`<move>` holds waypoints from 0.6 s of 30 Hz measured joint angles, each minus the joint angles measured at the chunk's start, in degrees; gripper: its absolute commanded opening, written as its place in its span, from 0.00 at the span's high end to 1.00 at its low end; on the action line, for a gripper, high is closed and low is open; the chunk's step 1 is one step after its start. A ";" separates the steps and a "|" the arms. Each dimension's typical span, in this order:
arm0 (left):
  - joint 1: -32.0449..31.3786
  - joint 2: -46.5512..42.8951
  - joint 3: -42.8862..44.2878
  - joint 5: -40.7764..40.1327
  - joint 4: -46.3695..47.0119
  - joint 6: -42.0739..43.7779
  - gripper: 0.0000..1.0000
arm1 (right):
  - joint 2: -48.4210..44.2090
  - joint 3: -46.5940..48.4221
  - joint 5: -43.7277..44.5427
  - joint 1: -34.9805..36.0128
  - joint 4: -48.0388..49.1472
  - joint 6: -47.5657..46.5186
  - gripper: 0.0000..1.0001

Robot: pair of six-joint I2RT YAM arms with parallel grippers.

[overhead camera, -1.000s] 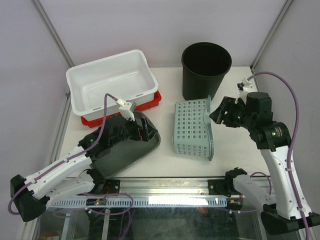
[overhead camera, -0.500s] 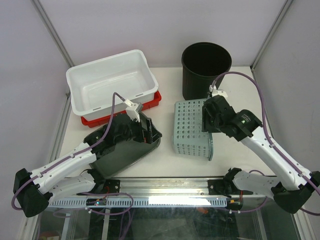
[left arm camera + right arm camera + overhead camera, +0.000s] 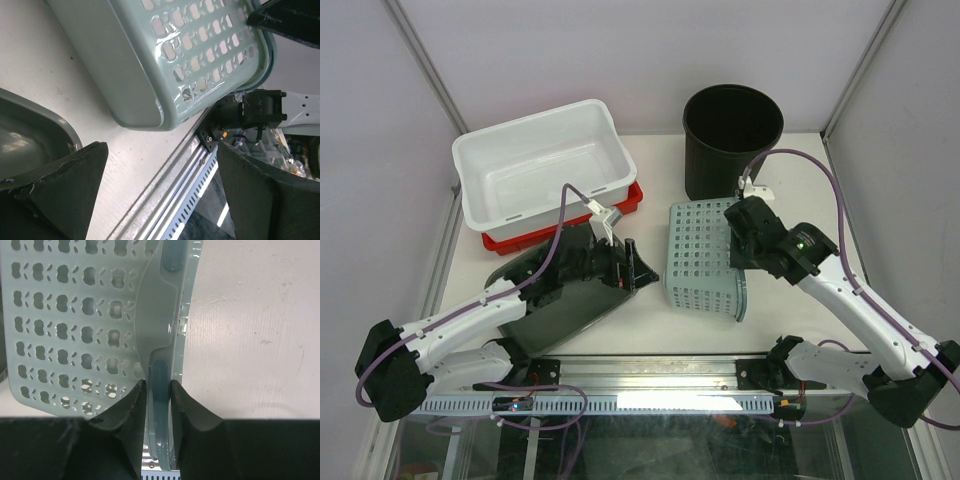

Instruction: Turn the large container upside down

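Logging: white tub (image 3: 535,170) sits upright, mouth up, flared rim, atop the red tray (image 3: 626,206). My right gripper (image 3: 159,388) pinches the basket (image 3: 155,315) rim; left gripper (image 3: 159,150) gapes, holding nothing.

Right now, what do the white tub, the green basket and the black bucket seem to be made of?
The white tub looks like smooth, slightly glossy moulded plastic: soft highlights, rounded corners, flared rim. The green basket looks like thin glossy plastic: moulded rows of holes, bright reflections. The black bucket is probably matt plastic; its dull, even wall shows little shine, so this is less certain.
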 measured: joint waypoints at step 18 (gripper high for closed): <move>-0.02 7.65 -4.70 4.74 14.49 -5.20 0.31 | -3.63 -3.28 0.44 0.00 3.10 0.44 0.80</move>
